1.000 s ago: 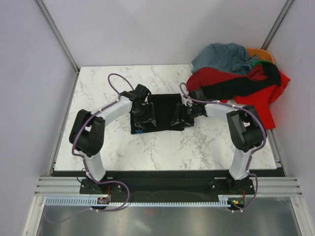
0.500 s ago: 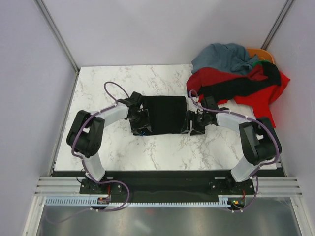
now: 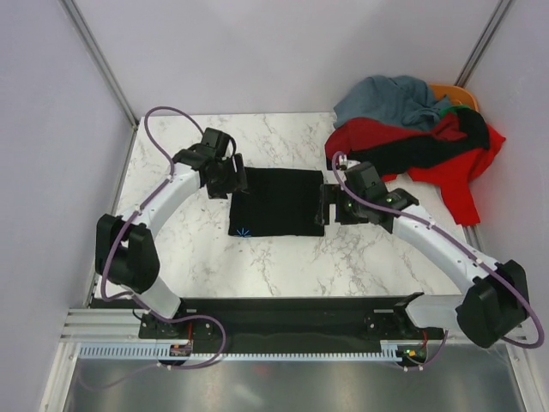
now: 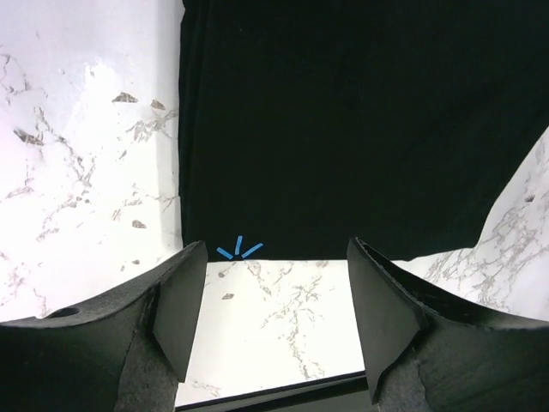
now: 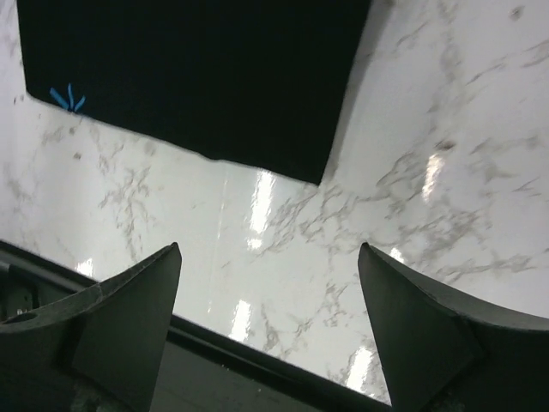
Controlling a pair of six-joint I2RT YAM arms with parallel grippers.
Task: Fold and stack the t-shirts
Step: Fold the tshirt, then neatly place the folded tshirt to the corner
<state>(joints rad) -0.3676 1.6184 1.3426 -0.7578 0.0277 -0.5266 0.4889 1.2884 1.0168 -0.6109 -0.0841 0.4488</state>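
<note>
Illumination is bright, even and diffuse in all 3 views; shadows are faint and soft-edged. The right wrist view shows elongated glare streaks on the glossy marble table (image 5: 257, 197) and is slightly soft overall. The black t-shirt (image 4: 343, 120) renders without fold detail.

black tee (image 3: 279, 202), blue mark (image 3: 246, 231), white-marbled table (image 3: 283, 137)

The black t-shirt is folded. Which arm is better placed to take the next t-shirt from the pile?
Probably right. The right end effector hangs open beside the black t-shirt, close to the pile. The left end effector, also open, is on the shirt's other side, farther off.
</note>
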